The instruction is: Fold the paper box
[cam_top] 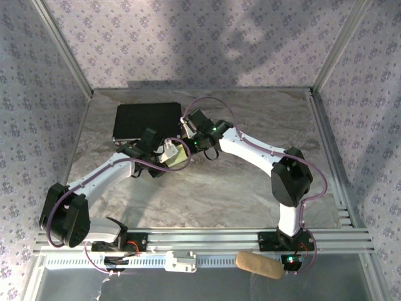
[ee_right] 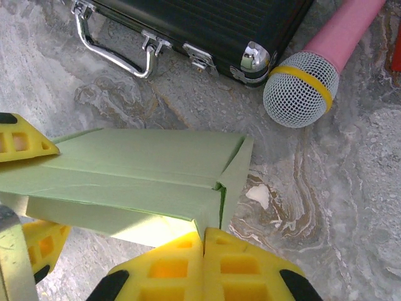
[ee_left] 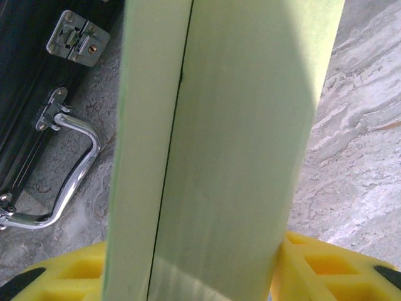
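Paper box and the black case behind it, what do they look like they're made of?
The paper box: thin pale green card, matte, judging by sharp creases and a thin flap edge. The black case: ribbed black shell, probably plastic or coated metal; its handle and latches gleam like polished metal.

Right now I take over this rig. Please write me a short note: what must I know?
Left gripper: closed on the paper box, one finger on each side.
Right gripper: shut, tips at the box's end edge; I cannot tell whether card is pinched.
Place: the box is in front of the black carry case, near the pink microphone.
Done: the card is folded into a raised box shape.
Left: the end flap beside the right gripper stands open; probably close it next.
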Available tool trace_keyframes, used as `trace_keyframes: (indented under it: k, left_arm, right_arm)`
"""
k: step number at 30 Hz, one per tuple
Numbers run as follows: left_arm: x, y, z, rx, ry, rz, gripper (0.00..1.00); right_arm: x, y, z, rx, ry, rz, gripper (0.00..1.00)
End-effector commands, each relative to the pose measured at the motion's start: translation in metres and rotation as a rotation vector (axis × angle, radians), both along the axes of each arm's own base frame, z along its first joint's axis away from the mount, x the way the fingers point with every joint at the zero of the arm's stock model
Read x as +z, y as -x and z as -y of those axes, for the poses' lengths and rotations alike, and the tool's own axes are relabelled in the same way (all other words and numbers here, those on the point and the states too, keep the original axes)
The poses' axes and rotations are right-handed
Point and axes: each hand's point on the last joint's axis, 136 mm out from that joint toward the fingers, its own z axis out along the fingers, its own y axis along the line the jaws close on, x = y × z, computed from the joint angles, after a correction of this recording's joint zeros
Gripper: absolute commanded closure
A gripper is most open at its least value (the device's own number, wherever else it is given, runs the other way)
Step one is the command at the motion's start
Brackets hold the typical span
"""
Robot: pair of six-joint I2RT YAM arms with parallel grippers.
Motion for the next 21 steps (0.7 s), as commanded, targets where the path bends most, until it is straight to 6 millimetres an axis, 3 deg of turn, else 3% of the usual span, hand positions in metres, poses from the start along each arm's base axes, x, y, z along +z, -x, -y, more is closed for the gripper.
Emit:
trace_keyframes:
  k: [1,5,8,11,14,21]
  left_arm:
    - [0.009,-0.007,0.002,0.034,0.034,0.008,0.49]
    - [0.009,-0.009,0.001,0.043,0.042,0.01,0.47]
    - [0.011,-0.013,-0.003,0.067,0.033,0.024,0.35]
    - [0.014,-0.017,-0.006,0.089,0.038,0.036,0.32]
    - [0.013,-0.017,-0.005,0.092,0.045,0.031,0.34]
    - [0.01,-0.019,-0.007,0.102,0.02,0.017,0.48]
  right_arm:
    - [-0.01,0.001,-0.001,-0.01,-0.003,-0.024,1.0]
    - [-0.014,-0.002,-0.002,-0.022,-0.008,-0.031,1.0]
    - [-0.018,-0.002,-0.003,-0.032,0.0,-0.031,1.0]
    - [-0.022,-0.003,-0.001,-0.053,0.004,-0.03,1.0]
    - [-0.025,-0.003,-0.002,-0.071,0.004,-0.035,1.0]
    - [-0.021,-0.001,-0.008,-0.096,-0.018,-0.05,1.0]
